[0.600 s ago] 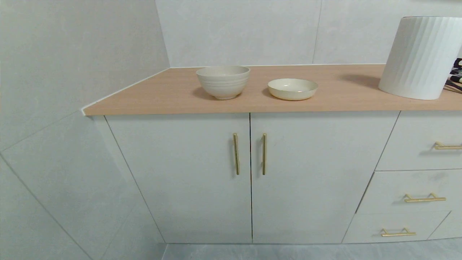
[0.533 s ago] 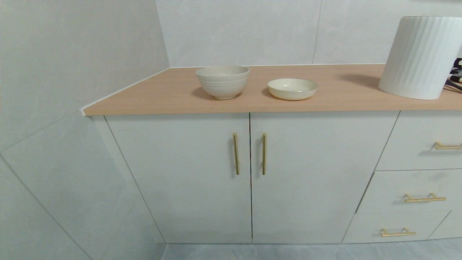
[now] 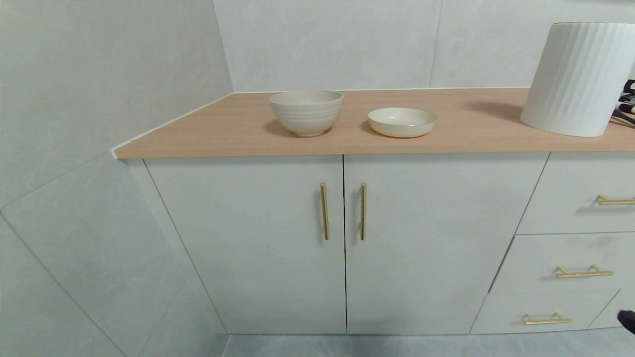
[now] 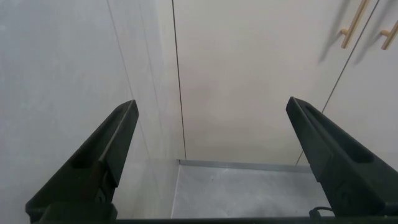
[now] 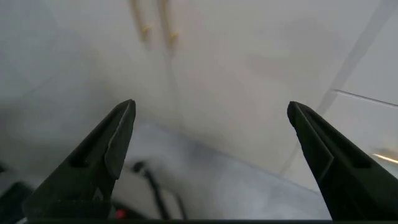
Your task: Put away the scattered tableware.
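at the lower right edge of the head view, a small dark shape [image 3: 628,319] has come into the frame beside the drawers, where nothing showed a moment ago. i take it for part of the right arm starting to lift, though too little shows to be sure.

the ribbed cream ceramic bowl [image 3: 306,111] and the shallow cream ceramic dish [image 3: 402,122] have not moved. both sit untouched on the light wooden countertop [image 3: 223,134], upper middle of the frame, the bowl left of the dish and apart from it. the task looks barely begun: nothing is put away and the white double cabinet doors [image 3: 258,238] below are shut.

the left gripper [image 4: 211,107] and right gripper [image 5: 211,109] hang low before the cabinet fronts, jaws spread wide and empty.

the cabinet's inside is hidden. the tall white ribbed container [image 3: 578,79] is cut off at the upper right, and the dark items [image 3: 626,106] behind it are too cropped to name.
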Controlling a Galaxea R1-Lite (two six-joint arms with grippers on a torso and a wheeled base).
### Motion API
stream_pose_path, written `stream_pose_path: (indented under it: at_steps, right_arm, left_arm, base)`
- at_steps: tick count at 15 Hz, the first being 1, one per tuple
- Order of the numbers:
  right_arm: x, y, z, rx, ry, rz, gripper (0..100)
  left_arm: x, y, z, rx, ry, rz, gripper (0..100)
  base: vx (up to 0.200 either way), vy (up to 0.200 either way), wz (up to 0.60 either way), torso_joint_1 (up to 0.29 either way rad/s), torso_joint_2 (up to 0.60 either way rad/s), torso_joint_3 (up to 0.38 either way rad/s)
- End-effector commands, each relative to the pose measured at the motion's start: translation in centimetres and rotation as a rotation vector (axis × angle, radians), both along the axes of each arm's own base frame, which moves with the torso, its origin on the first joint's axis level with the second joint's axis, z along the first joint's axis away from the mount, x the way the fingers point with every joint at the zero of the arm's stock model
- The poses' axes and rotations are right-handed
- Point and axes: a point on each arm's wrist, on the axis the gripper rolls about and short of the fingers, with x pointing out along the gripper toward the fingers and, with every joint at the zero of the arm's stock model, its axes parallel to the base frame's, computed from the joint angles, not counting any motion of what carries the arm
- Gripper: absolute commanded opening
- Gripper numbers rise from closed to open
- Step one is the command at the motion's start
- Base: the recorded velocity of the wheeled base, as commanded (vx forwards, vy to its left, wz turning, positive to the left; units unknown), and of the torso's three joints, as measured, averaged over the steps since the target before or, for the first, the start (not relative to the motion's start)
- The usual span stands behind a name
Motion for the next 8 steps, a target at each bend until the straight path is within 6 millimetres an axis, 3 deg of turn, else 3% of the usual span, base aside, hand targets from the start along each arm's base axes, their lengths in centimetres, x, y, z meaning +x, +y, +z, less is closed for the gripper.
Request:
stream_pose_path:
  at_steps: [1, 5, 8]
  right_arm:
    - [8.0, 4.2, 1.5, 0.01, 0.189, 0.214, 100]
    - [14.6, 9.0, 1.6, 0.05, 0.286, 0.291, 100]
    - [18.5, 11.2, 0.6, 0.053, 0.332, 0.295, 100]
  left_arm:
    - [0.0, 0.0, 0.0, 0.0, 0.0, 0.001, 100]
    - [0.0, 0.0, 0.0, 0.0, 0.0, 0.001, 100]
    - [0.0, 0.0, 0.0, 0.0, 0.0, 0.001, 100]
  base:
    - [0.0, 0.0, 0.0, 0.0, 0.0, 0.0]
    - [0.0, 0.0, 0.0, 0.0, 0.0, 0.0]
    - [0.0, 0.0, 0.0, 0.0, 0.0, 0.0]
